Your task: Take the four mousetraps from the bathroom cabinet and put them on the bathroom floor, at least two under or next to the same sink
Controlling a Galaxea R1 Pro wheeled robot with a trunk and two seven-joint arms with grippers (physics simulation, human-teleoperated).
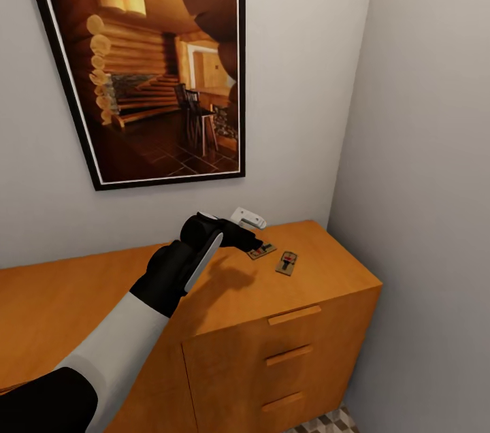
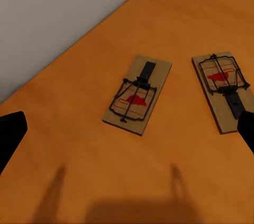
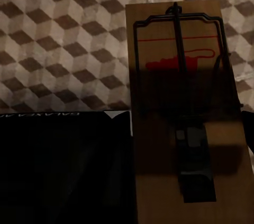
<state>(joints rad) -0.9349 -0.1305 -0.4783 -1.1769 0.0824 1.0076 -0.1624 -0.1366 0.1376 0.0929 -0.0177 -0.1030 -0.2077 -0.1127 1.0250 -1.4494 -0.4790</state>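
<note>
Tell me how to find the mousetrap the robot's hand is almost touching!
Look at the long orange cabinet under the big framed picture, near the corner end of its top. Two little wooden mousetraps lie there side by side, apart from each other. Yours is the nearer mousetrap, right at the tip of the left pincer; the other mousetrap lies closer to the corner.

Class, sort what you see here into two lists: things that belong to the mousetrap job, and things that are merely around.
Belongs to the job:
- two mousetraps on the cabinet top: nearer the left gripper, farther
- third mousetrap, close to the right wrist camera
- cabinet
- cube-patterned floor
- left gripper

Merely around:
- framed log-cabin picture
- grey walls
</note>
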